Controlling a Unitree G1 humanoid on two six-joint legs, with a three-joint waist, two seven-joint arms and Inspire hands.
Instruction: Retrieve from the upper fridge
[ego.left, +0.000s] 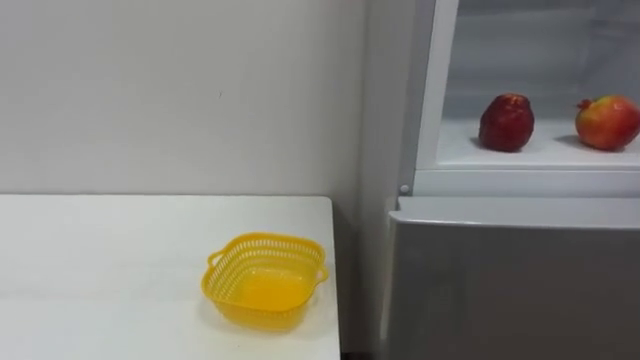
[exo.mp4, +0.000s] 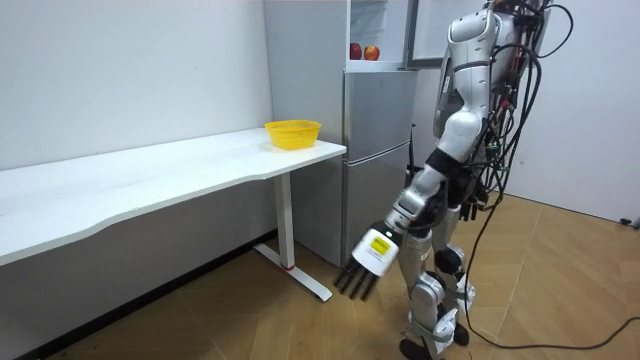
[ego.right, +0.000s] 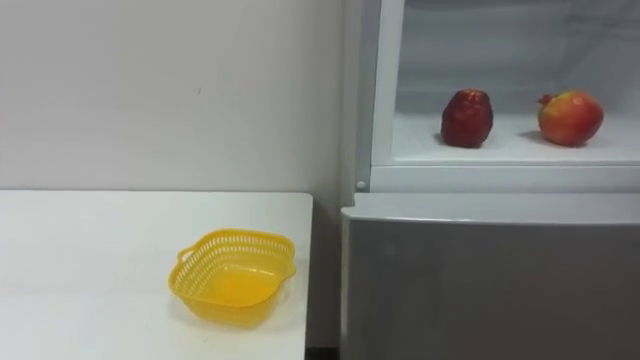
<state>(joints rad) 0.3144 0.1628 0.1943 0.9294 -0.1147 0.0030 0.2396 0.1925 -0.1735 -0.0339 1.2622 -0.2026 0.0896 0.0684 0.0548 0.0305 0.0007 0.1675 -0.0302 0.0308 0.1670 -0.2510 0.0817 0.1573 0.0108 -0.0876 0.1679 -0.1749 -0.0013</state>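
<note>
The upper fridge compartment (ego.left: 540, 155) stands open at the right. On its white shelf are a dark red apple (ego.left: 506, 122) and, to its right, a red-and-yellow pomegranate (ego.left: 606, 122). The room view shows both fruits (exo.mp4: 362, 51) high in the fridge. I stand in front of the fridge, a step back from it. My left hand (exo.mp4: 365, 262) hangs low by my leg with straight fingers, holding nothing and far from the shelf.
A yellow mesh basket (ego.left: 265, 240) sits empty near the right end of the white table (ego.left: 100, 270), just left of the fridge. The grey lower fridge door (ego.left: 510, 280) is closed. A white wall runs behind the table, and the floor is wood.
</note>
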